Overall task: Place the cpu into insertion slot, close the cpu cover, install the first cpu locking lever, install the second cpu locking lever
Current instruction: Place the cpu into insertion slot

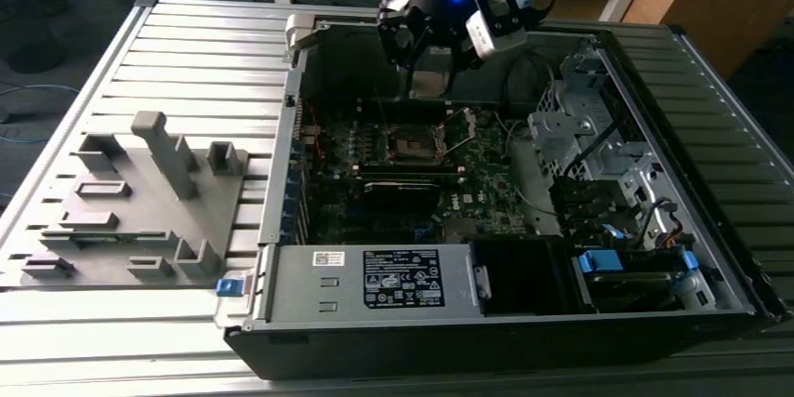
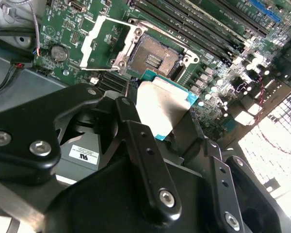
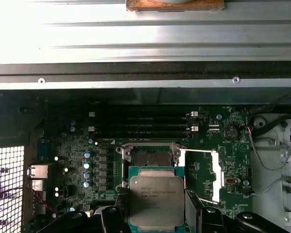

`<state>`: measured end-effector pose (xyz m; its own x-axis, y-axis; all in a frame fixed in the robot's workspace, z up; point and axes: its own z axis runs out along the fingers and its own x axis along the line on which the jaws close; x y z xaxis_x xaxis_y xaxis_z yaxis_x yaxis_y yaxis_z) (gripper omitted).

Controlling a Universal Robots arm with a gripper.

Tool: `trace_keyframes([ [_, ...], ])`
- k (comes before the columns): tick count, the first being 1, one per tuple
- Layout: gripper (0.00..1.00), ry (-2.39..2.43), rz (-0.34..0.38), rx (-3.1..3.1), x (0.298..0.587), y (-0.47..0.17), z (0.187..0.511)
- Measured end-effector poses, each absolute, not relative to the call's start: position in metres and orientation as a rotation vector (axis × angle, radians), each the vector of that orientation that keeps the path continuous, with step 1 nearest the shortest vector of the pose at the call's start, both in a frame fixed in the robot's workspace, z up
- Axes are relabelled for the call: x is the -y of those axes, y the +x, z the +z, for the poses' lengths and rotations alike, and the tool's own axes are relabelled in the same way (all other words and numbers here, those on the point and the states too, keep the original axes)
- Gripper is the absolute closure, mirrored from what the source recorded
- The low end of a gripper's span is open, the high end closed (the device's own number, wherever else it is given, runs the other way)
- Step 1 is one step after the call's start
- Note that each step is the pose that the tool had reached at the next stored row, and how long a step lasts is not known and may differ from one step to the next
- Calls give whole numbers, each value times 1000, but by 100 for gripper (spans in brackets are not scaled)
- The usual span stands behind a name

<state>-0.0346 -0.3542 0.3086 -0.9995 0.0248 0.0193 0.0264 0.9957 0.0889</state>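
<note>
My gripper [image 3: 157,216] is shut on the cpu [image 3: 156,199], a flat square chip with a dull silver top on a green edge, clamped by its two sides between the black fingers [image 3: 114,218]. The chip hangs above the motherboard, just beside the insertion slot [image 3: 148,158], whose dark recessed centre is bare. The cpu cover [image 3: 200,172], a thin silvery frame, stands swung open at the slot's side. The second wrist view shows the held cpu [image 2: 162,109], the slot [image 2: 153,58] and the open cover [image 2: 104,41]. In the exterior view the gripper [image 1: 434,67] hovers over the slot [image 1: 410,144].
Long black memory sticks [image 3: 140,124] lie beside the slot. The open computer case [image 1: 285,137] has walls all around, a drive cage [image 1: 596,137] on the exterior view's right and a power supply [image 1: 372,276] in front. Loose cables [image 3: 266,145] run nearby. A grey fixture [image 1: 137,192] sits outside the case.
</note>
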Motion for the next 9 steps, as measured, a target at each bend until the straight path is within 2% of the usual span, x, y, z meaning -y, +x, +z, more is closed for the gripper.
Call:
trace_keyframes([
  [9, 46, -41, -138, 3107, 354, -35, 308],
])
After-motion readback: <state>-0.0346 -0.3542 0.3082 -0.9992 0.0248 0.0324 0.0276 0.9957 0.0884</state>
